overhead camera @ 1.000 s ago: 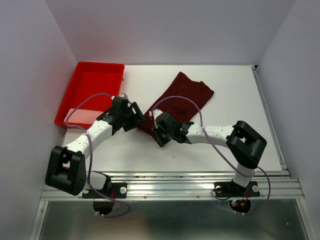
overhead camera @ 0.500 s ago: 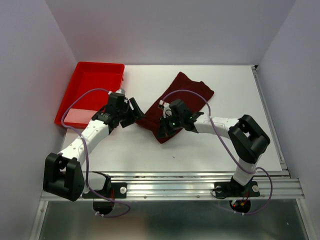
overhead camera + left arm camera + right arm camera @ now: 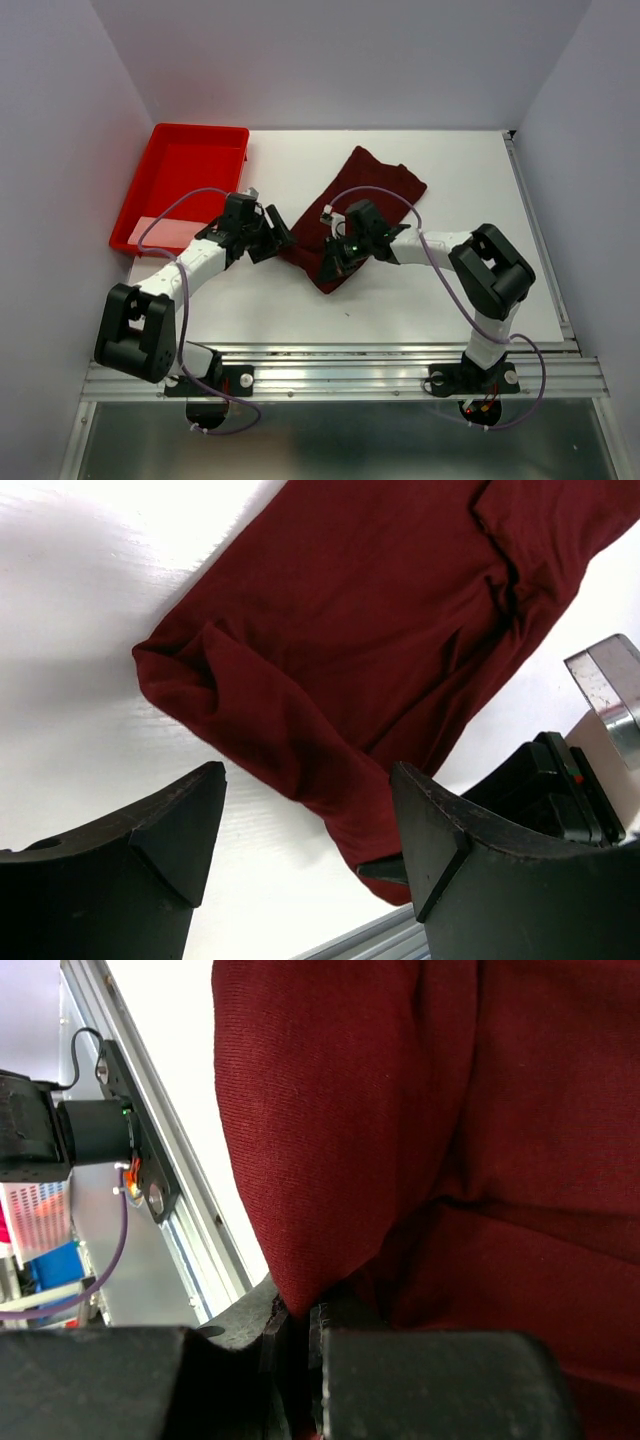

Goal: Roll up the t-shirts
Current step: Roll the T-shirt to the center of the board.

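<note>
At the near end of the t-shirt (image 3: 372, 195), a strip running far-right, the right gripper (image 3: 338, 264) pinches cloth while the left gripper (image 3: 279, 238) (fingers wide, empty) hovers just beside it.

**Overhead view.** A white table (image 3: 470, 200) fills the middle of the frame, enclosed by pale grey walls (image 3: 340, 60) at the left, top and right. A bright red plastic tray (image 3: 180, 185) with a raised rim lies at the upper left, on the table's left edge and close to the left wall. A paler patch shows at its lower-left corner. A small dark speck (image 3: 349, 314) marks the table surface at lower centre. A metal strip (image 3: 535, 230) runs along the table's right edge. An aluminium rail (image 3: 350, 365) spans the lower part of the frame, with a grey-green panel (image 3: 340, 440) beneath it.

**Right wrist view.** A blue item (image 3: 50, 1265) sits at the lower left, too blurred to identify.
</note>
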### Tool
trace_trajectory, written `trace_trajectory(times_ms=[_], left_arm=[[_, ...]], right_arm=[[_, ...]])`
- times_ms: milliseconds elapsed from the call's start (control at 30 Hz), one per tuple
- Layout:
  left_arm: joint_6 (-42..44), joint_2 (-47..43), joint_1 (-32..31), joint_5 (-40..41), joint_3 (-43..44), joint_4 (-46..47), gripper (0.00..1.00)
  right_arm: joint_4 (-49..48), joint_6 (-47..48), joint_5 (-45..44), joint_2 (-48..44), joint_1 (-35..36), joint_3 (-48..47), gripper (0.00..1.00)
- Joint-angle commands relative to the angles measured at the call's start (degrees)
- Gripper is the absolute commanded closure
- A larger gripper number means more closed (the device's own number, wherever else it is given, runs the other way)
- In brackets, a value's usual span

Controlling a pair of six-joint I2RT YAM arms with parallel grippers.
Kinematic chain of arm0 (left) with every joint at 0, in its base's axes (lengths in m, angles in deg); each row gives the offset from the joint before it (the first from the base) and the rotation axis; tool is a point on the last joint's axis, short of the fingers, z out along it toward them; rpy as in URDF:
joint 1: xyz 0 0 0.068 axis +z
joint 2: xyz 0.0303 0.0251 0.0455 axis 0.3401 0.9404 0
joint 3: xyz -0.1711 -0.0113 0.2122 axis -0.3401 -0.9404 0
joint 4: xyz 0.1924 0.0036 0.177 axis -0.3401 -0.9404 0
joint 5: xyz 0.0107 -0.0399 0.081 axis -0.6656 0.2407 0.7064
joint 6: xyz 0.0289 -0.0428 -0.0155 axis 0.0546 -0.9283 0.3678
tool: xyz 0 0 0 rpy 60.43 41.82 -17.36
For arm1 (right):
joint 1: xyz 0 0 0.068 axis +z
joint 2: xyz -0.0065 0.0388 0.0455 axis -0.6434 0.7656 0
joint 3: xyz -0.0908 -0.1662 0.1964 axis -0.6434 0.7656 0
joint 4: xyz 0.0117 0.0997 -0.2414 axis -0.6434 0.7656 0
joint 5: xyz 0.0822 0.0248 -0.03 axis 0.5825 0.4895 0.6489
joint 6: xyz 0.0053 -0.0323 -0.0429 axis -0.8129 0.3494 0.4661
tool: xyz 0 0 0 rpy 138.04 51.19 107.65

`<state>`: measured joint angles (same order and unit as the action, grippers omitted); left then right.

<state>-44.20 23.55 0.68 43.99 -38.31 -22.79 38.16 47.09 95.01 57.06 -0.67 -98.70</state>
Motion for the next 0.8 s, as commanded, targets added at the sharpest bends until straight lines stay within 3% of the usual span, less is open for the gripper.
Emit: trace_trajectory(times_ms=[0, 633, 767], left_arm=[[-1.6, 2.0, 0.2, -1.9, -0.9, 7.8, 0.23], [-1.1, 12.1, 0.2, -2.5, 4.4, 14.7, 0.26], [-1.1, 14.3, 0.1, -2.9, 4.7, 15.7, 0.27]], right_arm=[[-2.8, -0.4, 4.0, 1.0, -1.0, 0.6, 0.99], [-2.7, -1.3, 0.4, 0.7, -3.1, 3.6, 0.99], [-2.6, -1.7, -1.6, 0.3, -3.1, 4.2, 0.85]])
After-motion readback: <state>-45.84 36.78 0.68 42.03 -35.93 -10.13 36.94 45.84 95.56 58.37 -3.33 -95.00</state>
